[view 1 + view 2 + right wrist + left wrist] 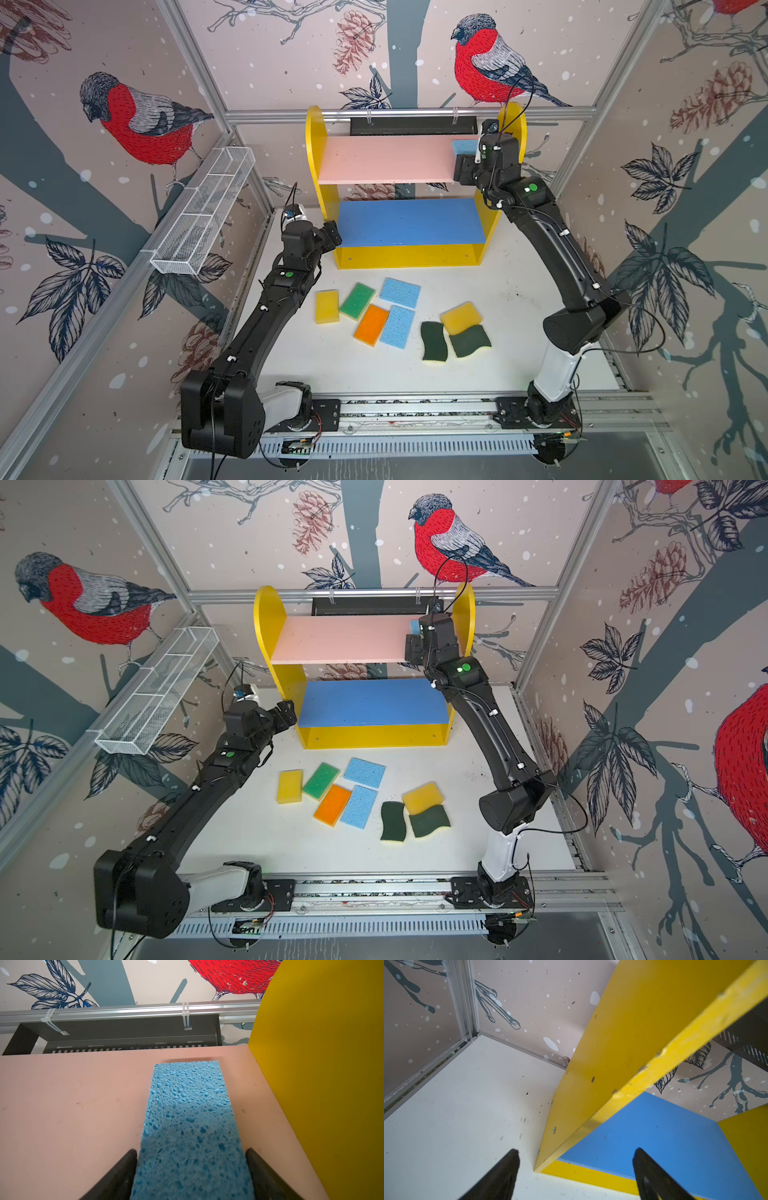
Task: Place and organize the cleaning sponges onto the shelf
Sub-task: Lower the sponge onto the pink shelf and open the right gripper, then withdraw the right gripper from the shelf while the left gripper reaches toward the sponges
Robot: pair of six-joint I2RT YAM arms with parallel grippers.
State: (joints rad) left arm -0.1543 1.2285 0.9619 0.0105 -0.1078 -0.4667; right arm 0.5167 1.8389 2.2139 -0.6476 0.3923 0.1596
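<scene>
right gripper (191, 1150) sits at the front edge of the pink top board (386, 160), fingers flanking the long sides of a light-blue sponge (189, 1109); clamped or already slack, can't tell. The sponge lies flat at the board's right end, just beside the yellow side panel (322, 1084), long axis front-to-back, far end toward the back wall. In both top views the wrist hides all but that far end. shelf (314, 166) holds that one sponge; the blue board below the pink one is in plain view and empty. left gripper (576, 1150) is spread wide, holding nothing, at the shelf's front-left lower corner. Flat on the table (332, 370) before the shelf, at mixed angles: left yellow block (327, 306), green-topped sponge (357, 301), orange-topped sponge (371, 325), rear light-blue flat (400, 292), front light-blue flat (397, 326), right yellow block (460, 317) touching the right scourer (469, 340), left scourer (434, 341)
</scene>
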